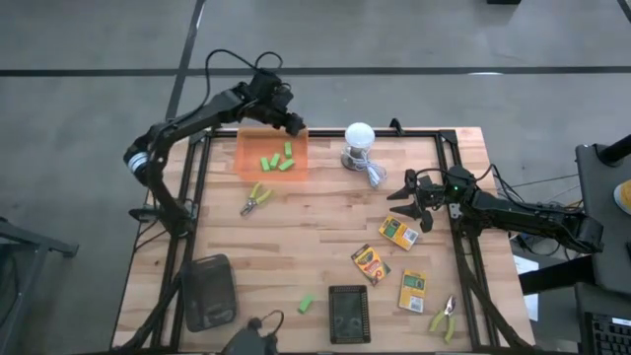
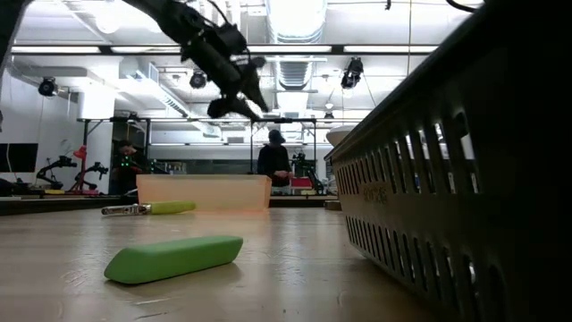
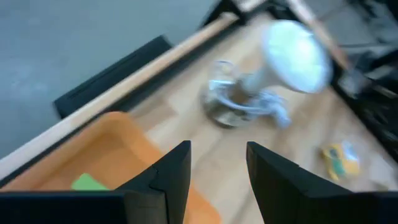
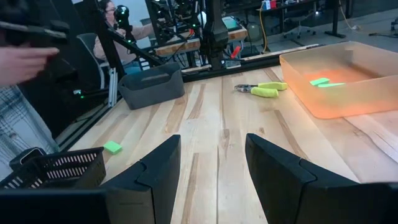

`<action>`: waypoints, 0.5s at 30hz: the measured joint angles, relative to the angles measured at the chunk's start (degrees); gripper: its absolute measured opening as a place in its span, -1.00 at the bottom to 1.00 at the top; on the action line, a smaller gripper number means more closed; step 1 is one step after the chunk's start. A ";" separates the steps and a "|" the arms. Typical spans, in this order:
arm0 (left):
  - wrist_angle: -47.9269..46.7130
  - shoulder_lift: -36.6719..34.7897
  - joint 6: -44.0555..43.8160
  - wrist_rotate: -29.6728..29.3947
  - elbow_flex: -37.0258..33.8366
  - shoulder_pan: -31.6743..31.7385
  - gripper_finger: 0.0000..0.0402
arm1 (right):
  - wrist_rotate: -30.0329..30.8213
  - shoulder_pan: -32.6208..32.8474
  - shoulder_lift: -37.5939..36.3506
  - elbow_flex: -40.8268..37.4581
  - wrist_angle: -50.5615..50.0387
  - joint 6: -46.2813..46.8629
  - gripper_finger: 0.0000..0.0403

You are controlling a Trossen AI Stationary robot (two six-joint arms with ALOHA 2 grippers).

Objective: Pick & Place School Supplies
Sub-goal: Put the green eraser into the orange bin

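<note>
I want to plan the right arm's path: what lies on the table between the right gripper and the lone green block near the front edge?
In the high view, two crayon boxes lie between the right gripper and the green block; otherwise bare wood.

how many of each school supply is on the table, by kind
green blocks: 5, four in the orange bin and one loose
plier-like tools: 2
crayon boxes: 3
total: 10

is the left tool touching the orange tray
Apart. The low view shows the left tool hanging well above the orange tray, with open air between them; the left wrist view shows its fingers open and empty.
</note>
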 joint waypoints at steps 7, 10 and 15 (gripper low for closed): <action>-0.58 -7.09 1.09 5.21 -2.53 -3.96 -0.21 | 0.00 -0.02 0.00 -0.01 0.00 0.00 -0.12; -3.25 -9.97 -2.58 2.52 -3.91 -7.50 -0.21 | 0.00 0.00 0.00 0.00 -0.02 0.00 -0.12; -5.93 -14.91 -8.83 -6.28 -7.23 -17.01 -0.20 | 0.00 -0.02 0.00 0.00 0.00 0.00 -0.12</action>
